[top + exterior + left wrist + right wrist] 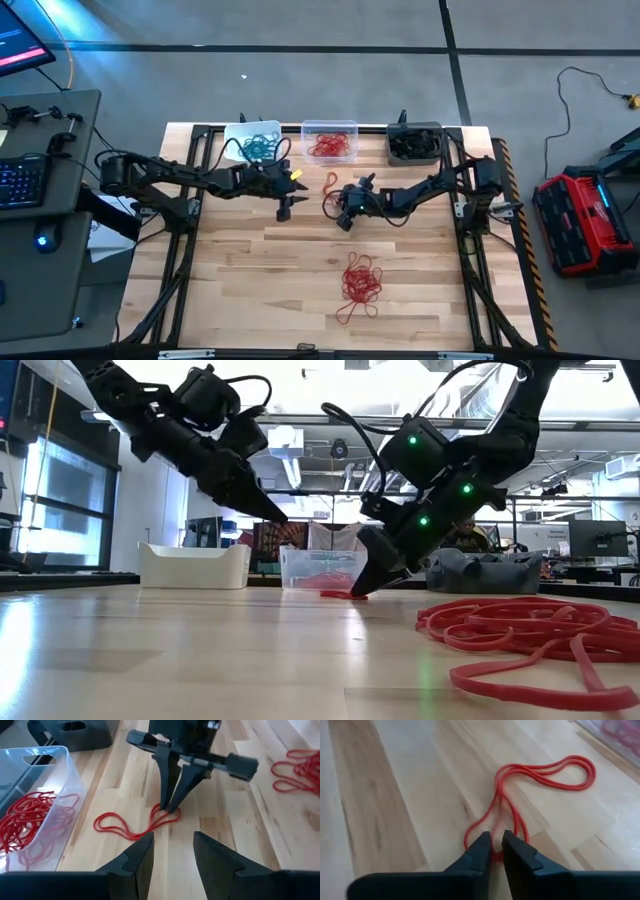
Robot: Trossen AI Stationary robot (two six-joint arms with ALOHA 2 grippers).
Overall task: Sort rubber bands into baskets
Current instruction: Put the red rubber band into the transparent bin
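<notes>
Right end effector pinched on red bands at tabletop; next: lift to clear basket (left end effector open, waiting).

Pale wooden table of butcher-block planks, edged by a dark frame. At its far edge, beyond both grippers, three baskets in a row: white basket with teal bands just beyond the left gripper, clear basket with red bands between the two grippers' lines, dark grey basket beyond the right arm. Directly under the right gripper, touching its nearly closed fingertips, a few loose red bands flat on the wood, trailing toward the clear basket. Nearer the front edge, well apart from both grippers, a tangled pile of red rubber bands.
</notes>
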